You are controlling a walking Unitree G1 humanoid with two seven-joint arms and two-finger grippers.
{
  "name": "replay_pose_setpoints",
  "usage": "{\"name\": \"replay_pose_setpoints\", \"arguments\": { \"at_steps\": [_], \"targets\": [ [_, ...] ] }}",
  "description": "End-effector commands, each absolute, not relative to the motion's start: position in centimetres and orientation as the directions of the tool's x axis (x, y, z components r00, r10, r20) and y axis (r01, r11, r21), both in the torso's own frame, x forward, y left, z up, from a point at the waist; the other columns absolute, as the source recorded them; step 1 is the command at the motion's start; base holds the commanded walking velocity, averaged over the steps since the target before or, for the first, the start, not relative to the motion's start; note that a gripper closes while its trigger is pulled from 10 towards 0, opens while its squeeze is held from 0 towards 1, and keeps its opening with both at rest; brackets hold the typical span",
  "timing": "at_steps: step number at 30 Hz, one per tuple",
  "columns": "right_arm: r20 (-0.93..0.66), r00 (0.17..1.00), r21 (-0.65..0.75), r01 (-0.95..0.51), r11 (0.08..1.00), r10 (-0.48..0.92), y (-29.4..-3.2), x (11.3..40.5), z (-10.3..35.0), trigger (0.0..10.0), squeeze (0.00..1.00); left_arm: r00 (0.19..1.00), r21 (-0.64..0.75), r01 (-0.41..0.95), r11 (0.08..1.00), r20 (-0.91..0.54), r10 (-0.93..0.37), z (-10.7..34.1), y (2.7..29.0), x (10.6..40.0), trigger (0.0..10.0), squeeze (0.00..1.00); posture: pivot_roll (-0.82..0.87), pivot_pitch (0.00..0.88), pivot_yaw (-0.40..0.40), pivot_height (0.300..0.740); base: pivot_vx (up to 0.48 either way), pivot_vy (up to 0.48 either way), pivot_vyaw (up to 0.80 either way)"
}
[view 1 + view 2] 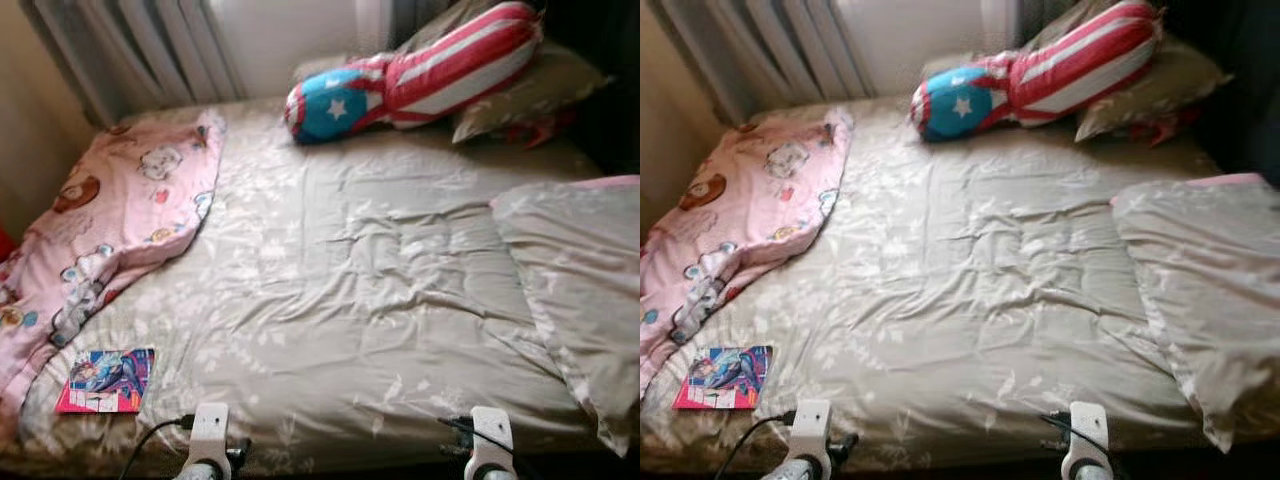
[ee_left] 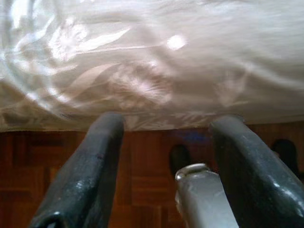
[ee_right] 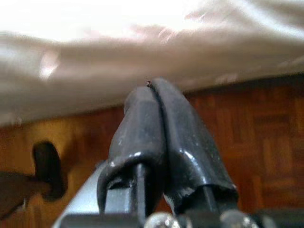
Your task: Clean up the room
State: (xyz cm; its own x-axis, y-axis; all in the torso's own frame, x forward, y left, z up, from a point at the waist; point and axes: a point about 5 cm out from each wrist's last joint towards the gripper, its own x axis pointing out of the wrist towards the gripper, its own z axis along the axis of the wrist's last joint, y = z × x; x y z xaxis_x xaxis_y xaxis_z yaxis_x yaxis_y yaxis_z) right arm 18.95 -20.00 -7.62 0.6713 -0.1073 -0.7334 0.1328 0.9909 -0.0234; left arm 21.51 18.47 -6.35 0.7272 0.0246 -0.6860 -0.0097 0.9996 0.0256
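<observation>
A bed with a grey-green leaf-print cover (image 1: 350,280) lies before me. A colourful comic book (image 1: 105,380) rests on its near left corner. A pink cartoon-print blanket (image 1: 110,230) is crumpled along the left side. At the head lie a red, white and blue star cushion (image 1: 410,75) and a grey pillow (image 1: 530,95). A grey blanket (image 1: 580,290) sits at the right edge. My left gripper (image 2: 166,126) hangs open below the bed's front edge, over the wooden floor. My right gripper (image 3: 154,90) is shut, empty, also low by the bed's edge.
Grey curtains (image 1: 150,50) hang behind the bed at the back left. A beige wall (image 1: 25,110) borders the left side. Parquet floor (image 2: 142,161) runs under the bed's front edge. Both forearms (image 1: 210,440) show at the bottom of the eye views.
</observation>
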Motion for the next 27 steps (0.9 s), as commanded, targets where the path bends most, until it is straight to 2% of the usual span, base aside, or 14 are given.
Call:
{"name": "replay_pose_setpoints", "arguments": {
  "at_steps": [1, 16, 21, 27],
  "targets": [
    [-0.757, 0.648, -0.019, 0.107, 0.994, -0.085, -19.2, 18.3, -8.1, 10.0, 0.00, 0.681, 0.045, -0.032, 0.998, -0.730, 0.055, -7.2, 19.2, 20.0, 10.0, 0.00, -0.16, 0.125, 0.077, 0.740, 0.000, 0.405, 0.00],
    [-0.770, 0.632, -0.098, 0.025, 0.995, -0.092, -21.3, 18.2, -7.8, 10.0, 0.00, 0.653, 0.011, -0.079, 0.997, -0.755, 0.061, -8.1, 17.7, 18.7, 10.0, 0.00, -0.15, 0.107, -0.011, 0.740, 0.000, 0.405, 0.00],
    [-0.770, 0.632, -0.106, 0.008, 0.994, -0.087, -21.3, 18.2, -7.8, 10.0, 0.00, 0.641, 0.015, -0.088, 0.996, -0.764, 0.068, -8.4, 17.9, 18.1, 10.0, 0.00, -0.15, 0.108, -0.012, 0.740, 0.000, 0.411, 0.47],
    [-0.786, 0.609, -0.092, 0.054, 0.994, -0.106, -21.8, 17.1, -8.3, 10.0, 0.00, 0.629, 0.024, -0.078, 0.997, -0.775, 0.067, -8.6, 18.2, 17.6, 10.0, 0.00, -0.16, 0.107, 0.021, 0.740, 0.000, 0.412, 0.34]
  ]
}}
